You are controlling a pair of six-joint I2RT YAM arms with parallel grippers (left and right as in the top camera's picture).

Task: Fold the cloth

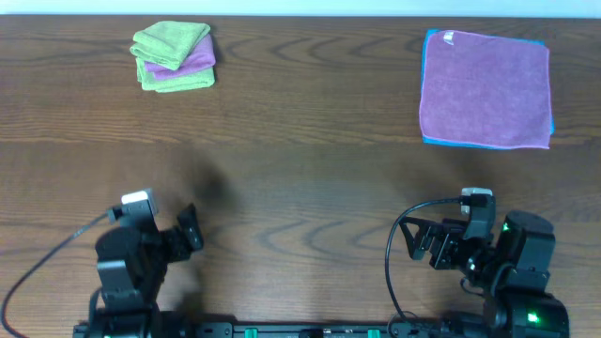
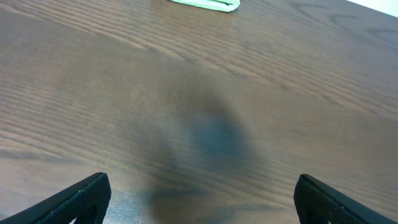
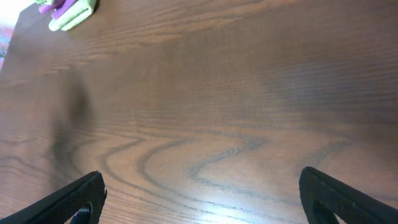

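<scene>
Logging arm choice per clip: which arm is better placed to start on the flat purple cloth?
Right, probably. The right gripper sits on the same side as the flat purple cloth; the left gripper is nearer the folded pile. Both are open and empty.

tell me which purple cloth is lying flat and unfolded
The purple cloth at far right, spread open as a square. The other purple cloth is folded, sandwiched between green cloths at far left.

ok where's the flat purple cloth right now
Overhead view: the purple cloth lies spread flat at the far right of the table, beyond the right gripper, across from the folded stack at far left.
</scene>
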